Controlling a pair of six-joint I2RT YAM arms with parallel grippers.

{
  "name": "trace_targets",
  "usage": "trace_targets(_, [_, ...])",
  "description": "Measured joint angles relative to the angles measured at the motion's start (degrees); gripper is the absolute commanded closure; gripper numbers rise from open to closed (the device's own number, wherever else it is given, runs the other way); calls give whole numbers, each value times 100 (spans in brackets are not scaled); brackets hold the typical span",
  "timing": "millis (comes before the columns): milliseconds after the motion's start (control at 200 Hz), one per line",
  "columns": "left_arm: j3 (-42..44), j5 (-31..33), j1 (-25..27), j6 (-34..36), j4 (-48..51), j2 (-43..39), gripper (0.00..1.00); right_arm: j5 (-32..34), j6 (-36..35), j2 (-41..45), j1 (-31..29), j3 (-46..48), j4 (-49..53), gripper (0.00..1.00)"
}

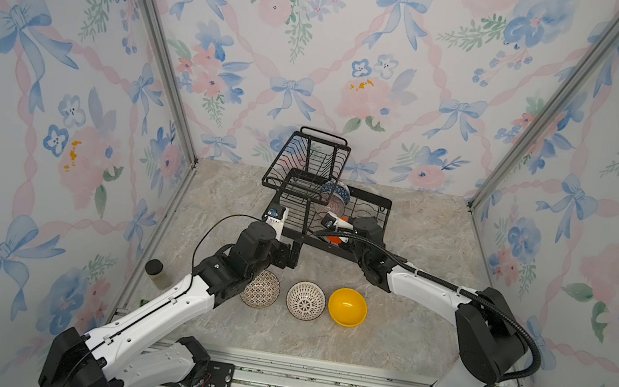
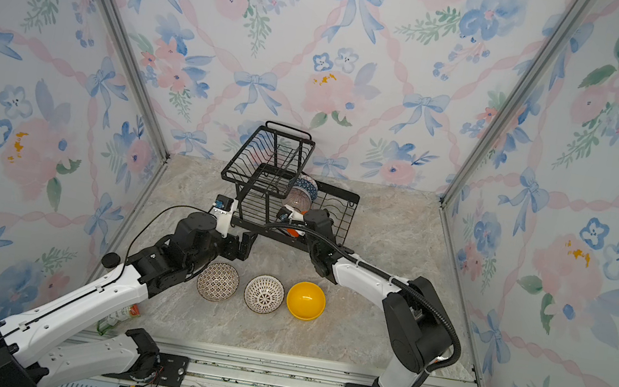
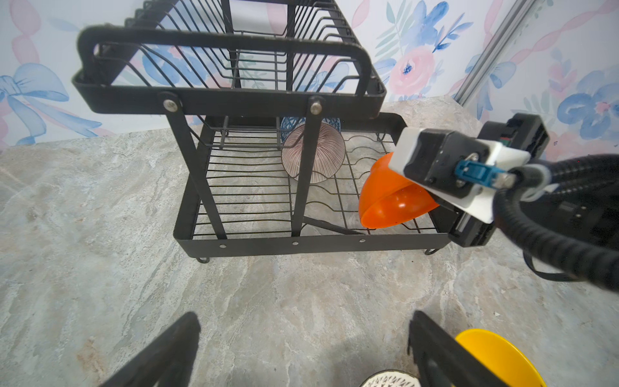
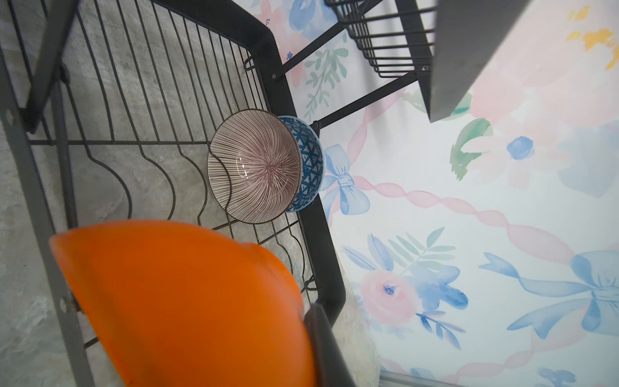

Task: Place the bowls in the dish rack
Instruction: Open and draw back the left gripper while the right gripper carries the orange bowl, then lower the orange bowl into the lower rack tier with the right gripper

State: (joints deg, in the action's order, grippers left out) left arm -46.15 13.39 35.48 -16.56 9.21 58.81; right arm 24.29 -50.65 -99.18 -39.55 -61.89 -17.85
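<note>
Plain glossy orange bowl [image 3: 388, 197]: tilted on edge over the near right part of the lower base of the black wire two-tier dish rack [image 3: 301, 243]. Contact with the base wires cannot be confirmed.

Right gripper [image 4: 310, 318]: clamped on the orange bowl's wall. One dark finger shows in the right wrist view; the other is hidden behind the bowl. In both top views the wrist covers the grip.

Pink radial-striped bowl [image 4: 254, 166] and blue triangle-patterned bowl [image 4: 311, 160]: standing on edge in the far slots of the base, nested, the blue one mostly hidden behind the pink.

The raised upper basket holds nothing visible.

On the grey marble-look tabletop [image 1: 401, 344], near side, left to right: darker lattice-patterned bowl [image 1: 263, 290], partly covered by the left arm; paler lattice-patterned bowl [image 1: 305, 300]; plain yellow bowl [image 1: 347, 307]. All are upright and apart.

Left gripper [image 3: 303, 318]: jaws wide apart, empty, above bare tabletop just near the rack's left corner.

A dark-capped cylinder [image 1: 156, 273] stands at the left table edge; details are indistinct.
</note>
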Motion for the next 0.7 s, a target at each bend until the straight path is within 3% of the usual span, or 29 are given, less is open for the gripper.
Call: trace_targets(700, [111,-85,-42,-17,83,-140,2,219,-103,-1241,61,-1165,-92,100])
